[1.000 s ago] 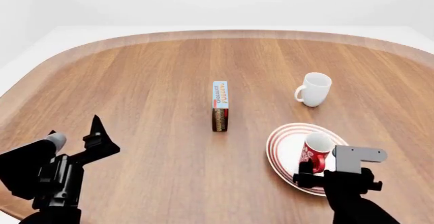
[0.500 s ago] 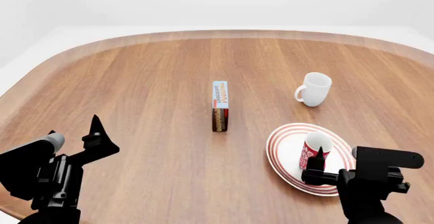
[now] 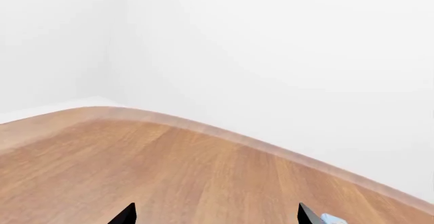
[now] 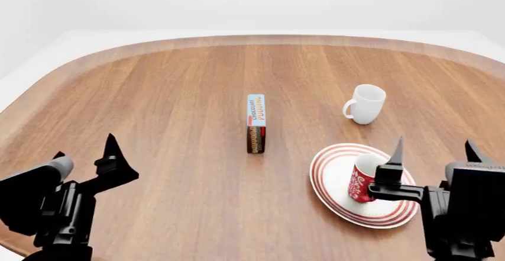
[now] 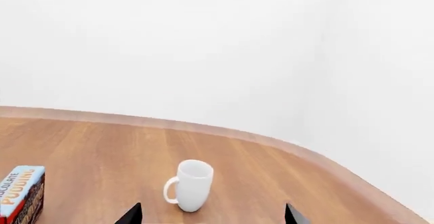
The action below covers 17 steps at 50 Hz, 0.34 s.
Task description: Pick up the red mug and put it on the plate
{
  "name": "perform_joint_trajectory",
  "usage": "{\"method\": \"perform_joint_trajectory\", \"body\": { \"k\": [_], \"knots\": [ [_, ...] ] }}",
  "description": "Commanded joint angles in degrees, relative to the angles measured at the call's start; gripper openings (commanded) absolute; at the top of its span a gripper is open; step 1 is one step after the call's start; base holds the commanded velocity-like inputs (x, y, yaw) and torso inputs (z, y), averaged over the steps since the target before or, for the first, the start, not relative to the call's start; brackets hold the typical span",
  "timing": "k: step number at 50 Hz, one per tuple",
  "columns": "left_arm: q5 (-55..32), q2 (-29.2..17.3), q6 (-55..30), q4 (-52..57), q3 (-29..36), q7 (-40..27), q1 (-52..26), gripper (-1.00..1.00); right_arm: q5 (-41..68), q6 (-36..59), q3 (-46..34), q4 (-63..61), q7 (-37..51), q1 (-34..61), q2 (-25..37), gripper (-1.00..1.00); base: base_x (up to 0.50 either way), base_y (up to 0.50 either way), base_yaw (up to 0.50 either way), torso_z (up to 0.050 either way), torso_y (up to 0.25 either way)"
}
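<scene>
The red mug point(image 4: 363, 178) with its white pattern stands upright on the plate point(image 4: 325, 161), a white plate with red rings at the front right of the table. My right gripper point(image 4: 434, 150) is open and empty, just right of the mug, fingers pointing up and apart from it. In the right wrist view the right gripper point(image 5: 212, 216) shows only two spread fingertips; the red mug and plate are out of that view. My left gripper point(image 4: 85, 151) is open and empty at the front left, far from the mug. It also shows in the left wrist view point(image 3: 215, 216) over bare wood.
A plain white mug point(image 4: 366, 103) stands behind the plate and shows in the right wrist view point(image 5: 190, 184). A chocolate pudding box point(image 4: 256, 122) stands on edge mid-table, also in the right wrist view point(image 5: 20, 193). The wooden table point(image 4: 174, 95) ends near both arms.
My right gripper let go of the red mug, drew back to the right and tipped its fingers upward. The mug now stands free on the plate. The left arm barely moved.
</scene>
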Motion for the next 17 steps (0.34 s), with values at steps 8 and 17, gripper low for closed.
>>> {"method": "perform_joint_trajectory", "body": {
  "k": [8, 17],
  "knots": [
    [-0.7, -0.3, 0.2, 0.8, -0.1, -0.1, 0.5, 1.00, -13.0, -7.7, -14.2, -13.9, 8.5, 3.4, 11.7, 1.00, 0.00, 0.00, 0.00, 0.000, 0.000],
    [-0.7, -0.4, 0.1, 0.9, 0.1, -0.2, 0.6, 1.00, -14.9, -15.9, -18.8, -13.8, 17.6, 2.6, 18.4, 1.00, 0.00, 0.00, 0.00, 0.000, 0.000]
  ]
}}
